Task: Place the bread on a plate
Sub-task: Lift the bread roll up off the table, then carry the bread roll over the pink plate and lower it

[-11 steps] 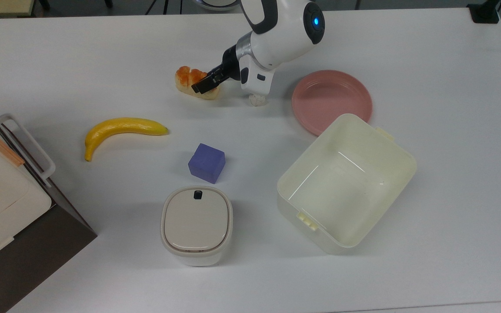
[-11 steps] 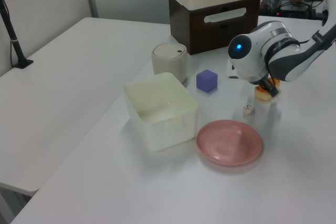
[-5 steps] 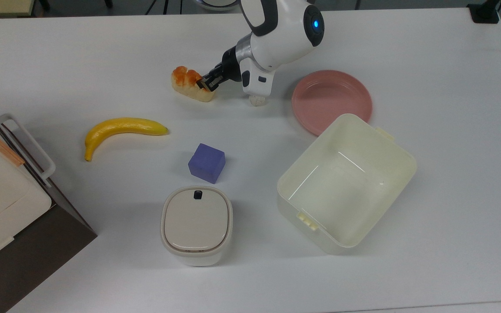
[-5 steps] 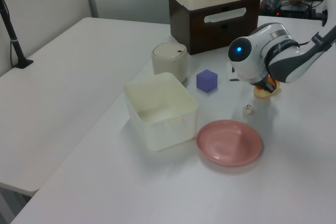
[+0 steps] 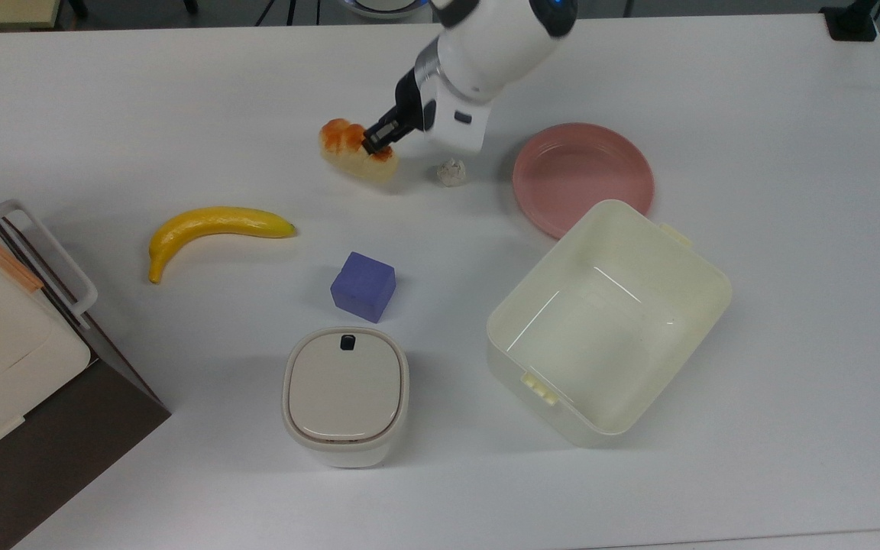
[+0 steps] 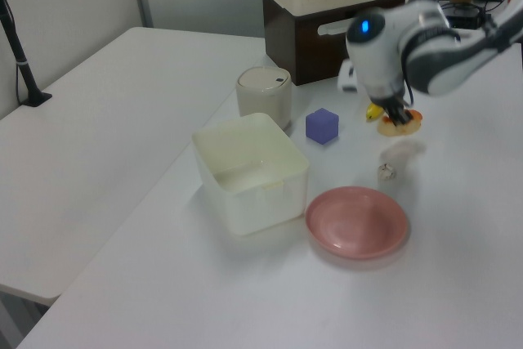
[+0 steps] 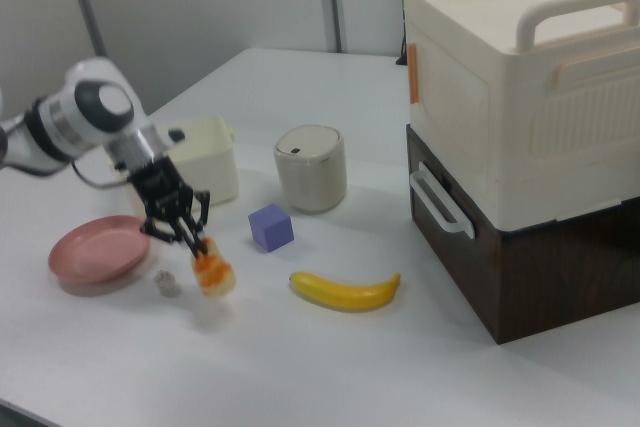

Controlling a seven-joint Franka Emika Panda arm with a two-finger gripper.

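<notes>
Since half a second ago I see the bread (image 5: 357, 159) carried a little toward the top view's right and up off the bench (image 5: 180, 99), held in my jaws, which are closed narrow on its glazed top; the gripper (image 5: 379, 142) sits at the loaf's right end. On the top view's right, the pink plate (image 5: 583, 178) lies bare, well apart from the bread, with a white lump (image 5: 451, 173) between them and the cream tub (image 5: 609, 324) touching the plate's near edge. Left view: the bread (image 6: 401, 124) hangs under the arm beyond the plate (image 6: 357, 222), the lump (image 6: 386, 172) between. Right view: the gripper (image 7: 183, 228) pinches the bread (image 7: 212, 273), tilted with one end down, clear of the bench, beside the banana (image 7: 345, 290) and right of the plate (image 7: 98, 253)
</notes>
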